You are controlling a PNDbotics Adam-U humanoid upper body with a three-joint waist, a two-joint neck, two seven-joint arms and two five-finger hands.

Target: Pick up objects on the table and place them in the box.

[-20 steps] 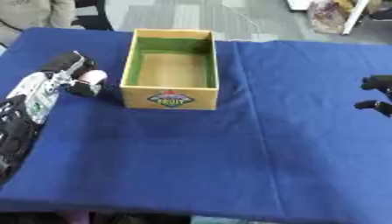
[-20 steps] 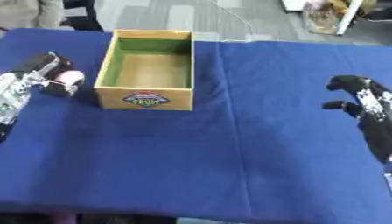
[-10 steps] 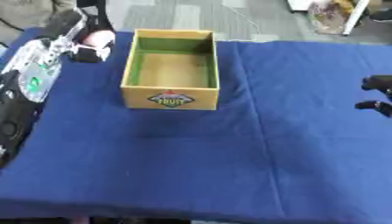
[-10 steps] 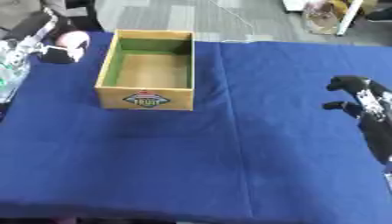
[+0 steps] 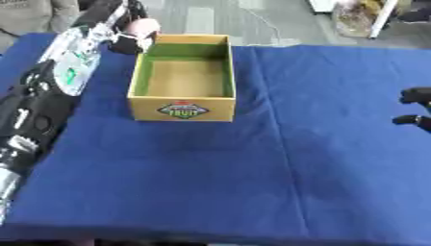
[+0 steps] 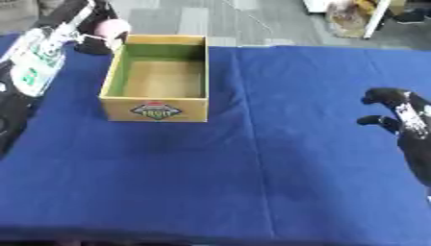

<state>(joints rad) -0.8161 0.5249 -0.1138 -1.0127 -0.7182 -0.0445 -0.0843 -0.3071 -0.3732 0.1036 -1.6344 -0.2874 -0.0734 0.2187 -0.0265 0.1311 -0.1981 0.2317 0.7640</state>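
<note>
In the left eye view, a bench covered with a blue cloth fills most of the picture. An open yellow box with a green inner lining and a bare brown floor stands on it toward the far left, with a fruit label on its near wall. The robot's left arm comes in along the left side and reaches up toward the far left corner of the box. Its left hand is curled around a small pink ball, which is held in the air just beside the box's far left corner, outside the rim. Whether the ball touches the rim cannot be told. At the right edge only a small part of the right hand shows, as two dark fingertips above the cloth, well apart from the box.

In the right eye view, the right hand shows more fully. It hovers over the right part of the bench with its fingers relaxed and spread, holding nothing. The box sits at the upper left, and nothing lies inside it. The left hand again wraps the pink ball just beyond the box's far left corner. A white panel with green markings runs along the left forearm. Grey floor lies beyond the far edge of the bench.
</note>
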